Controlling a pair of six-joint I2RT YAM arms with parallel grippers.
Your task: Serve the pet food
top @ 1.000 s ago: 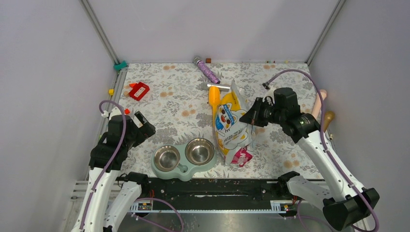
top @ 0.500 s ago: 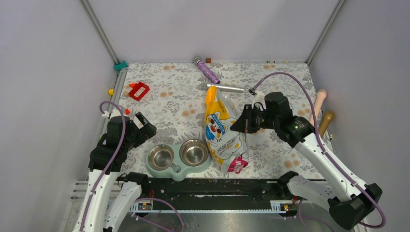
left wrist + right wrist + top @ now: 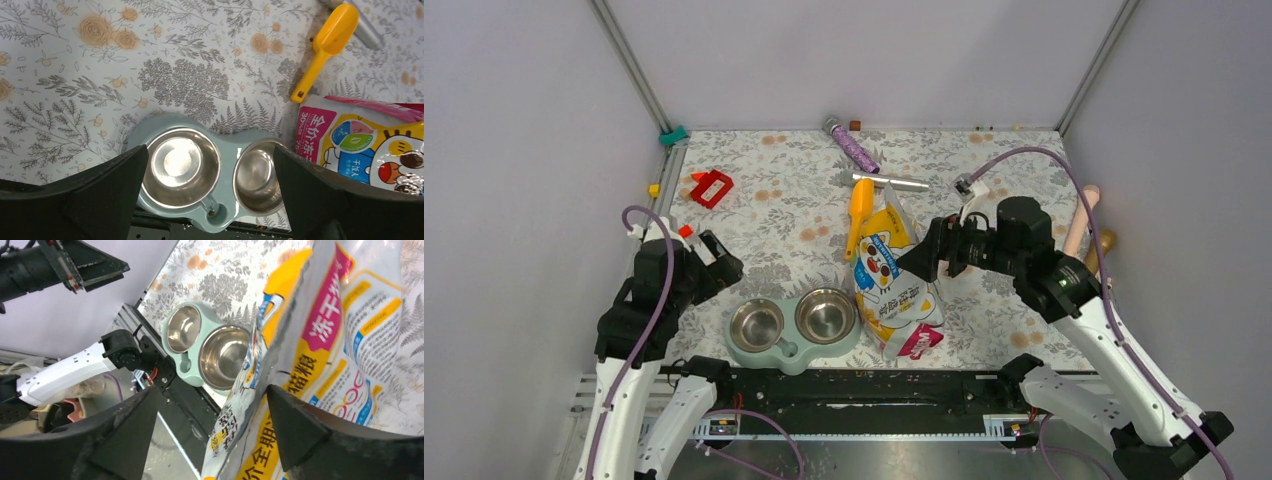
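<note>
Right end effector spread wide around the bag; left end effector wide too. The foil looks slick and floppy, kibble unseen inside: best pinched at the top edge.

Centre of the overhead view, the bag is shining as glossy, creased foil. The feeder is showing smooth pale green plastic, its two bowls gleaming as polished steel. The scoop is glinting as slick orange plastic. The tabletop is wearing a matt floral print. The left claw is looking matt black
</note>
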